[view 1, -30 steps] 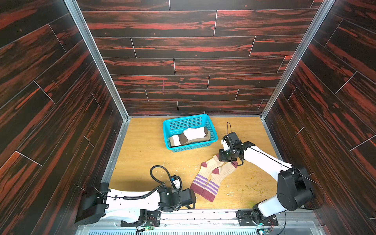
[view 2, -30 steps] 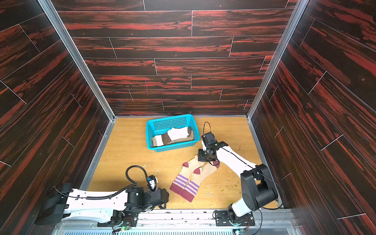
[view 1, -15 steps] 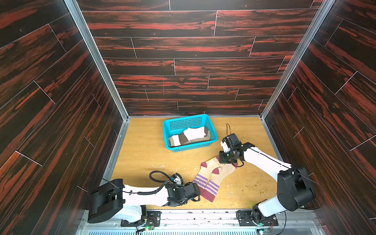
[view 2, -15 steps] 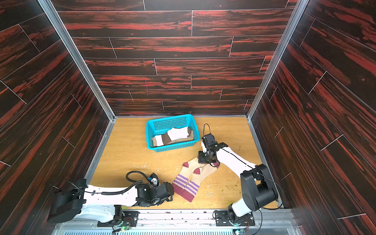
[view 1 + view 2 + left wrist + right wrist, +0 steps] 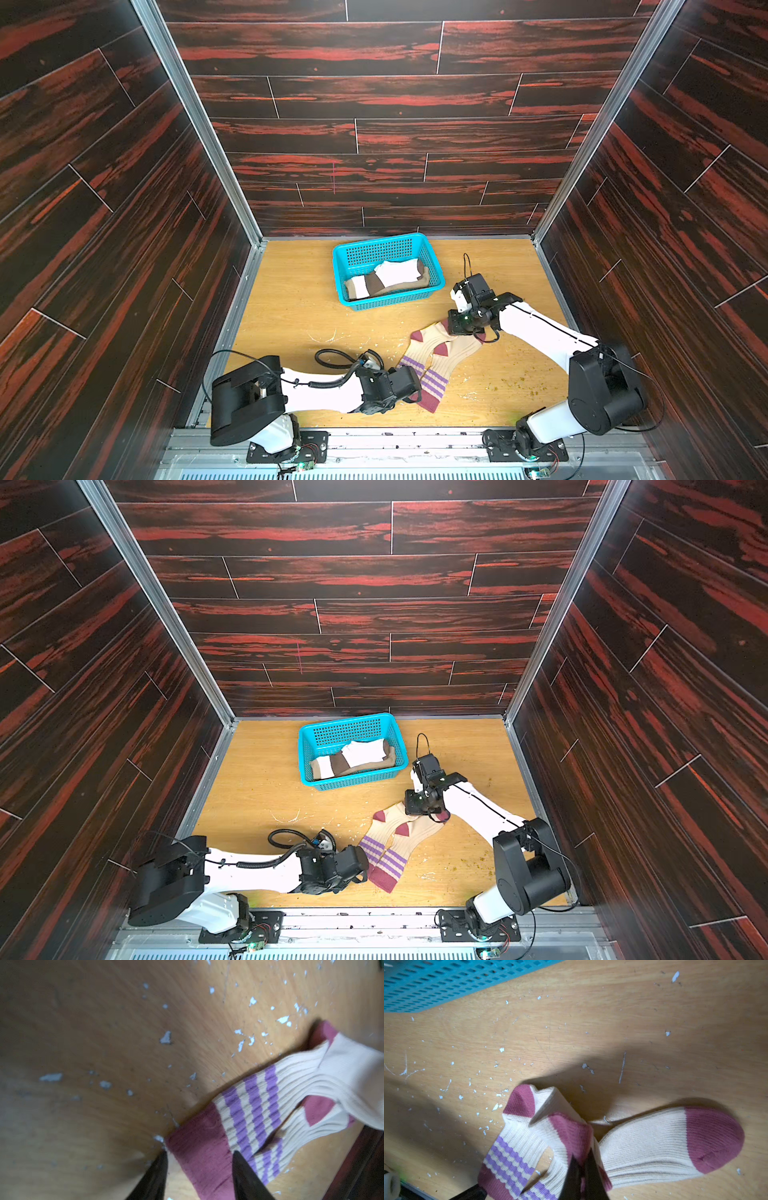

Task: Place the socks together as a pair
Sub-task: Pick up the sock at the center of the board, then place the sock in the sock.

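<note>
Dark red-and-black plank walls (image 5: 395, 124) box in a light wooden desk (image 5: 291, 316), its top scattered with pale flecks (image 5: 166, 1038). In both top views a teal basket (image 5: 395, 302) sits at the upper middle of the desk and holds banded socks (image 5: 374, 284), white and brown, lying in a heap. Below and to the right of the basket, in the lower centre of the frame, the two cream socks (image 5: 436, 361) lie side by side on the bare wood. Their purple-striped legs point down-left and their maroon toes up-right. My left end effector (image 5: 199, 1155) reaches in low from the lower left, and its dark fingers (image 5: 239, 1169) stand apart. They straddle the maroon cuff (image 5: 197, 1159) of one sock without pressing it, and the fabric between them lies flat. My right end effector (image 5: 583, 1159) comes from the right side of the frame, with its two fingertips pressed together. They are clamped on a maroon patch of the folded sock (image 5: 519, 1136), whose foot is doubled up off the desk. Just beside it the flat sock (image 5: 643, 1142) rests on the wood, its maroon toe at the right of the right wrist view. In a top view the right end effector (image 5: 419, 806) sits at the upper right end of the pair, well apart from the left one.
</note>
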Robot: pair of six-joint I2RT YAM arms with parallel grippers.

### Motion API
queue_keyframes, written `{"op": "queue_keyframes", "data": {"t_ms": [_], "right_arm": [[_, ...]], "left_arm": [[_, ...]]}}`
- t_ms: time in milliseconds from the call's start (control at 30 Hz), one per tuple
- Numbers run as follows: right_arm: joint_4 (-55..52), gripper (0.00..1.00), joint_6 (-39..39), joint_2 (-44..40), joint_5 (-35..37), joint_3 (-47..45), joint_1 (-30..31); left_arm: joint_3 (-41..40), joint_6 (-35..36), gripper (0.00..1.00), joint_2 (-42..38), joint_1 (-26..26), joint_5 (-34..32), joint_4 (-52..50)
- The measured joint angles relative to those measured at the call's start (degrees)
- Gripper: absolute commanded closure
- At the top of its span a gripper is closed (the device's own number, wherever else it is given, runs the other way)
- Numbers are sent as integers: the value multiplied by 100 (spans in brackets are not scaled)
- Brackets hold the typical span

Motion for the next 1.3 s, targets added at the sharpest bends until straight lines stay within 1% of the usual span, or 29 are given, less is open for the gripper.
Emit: {"op": "queue_keyframes", "data": {"t_ms": [67, 133, 233, 367, 433, 500, 633, 800, 900, 1033, 1300], "right_arm": [[9, 100, 0, -22, -22, -44, 0], [7, 100, 0, -46, -44, -70, 0], [11, 100, -2, -85, -92, -70, 0], [-35, 100, -44, -236, -144, -39, 0], [-157, 100, -92, -358, -151, 101, -4], [-310, 100, -168, -452, -166, 350, -31], [-664, 100, -326, -656, -234, 901, -199], [-1248, 100, -540, -964, -297, 1239, -693], [-1519, 100, -643, -1054, -343, 1244, -1095], [-1650, 100, -686, -1051, -361, 1217, -1515], [-1526, 100, -688, -826, -555, 1054, -1698]], "left_arm": [[-24, 31, 83, 37, 37, 70, 39], [-90, 87, 93, 39, 72, 129, 96], [-170, 184, 97, 17, 118, 157, 219], [-166, 398, 98, -55, 212, 146, 125], [-42, 612, 99, -170, 232, 140, -120], [245, 846, 99, -280, 238, 140, -382], [1064, 1283, 99, -466, 157, 122, -675], [1617, 1545, 99, -664, -144, 59, -828], [1731, 1587, 100, -597, -341, 72, -835], [1735, 1582, 100, -339, -455, 177, -756], [1499, 1537, 100, -223, -435, 181, -446]]}}
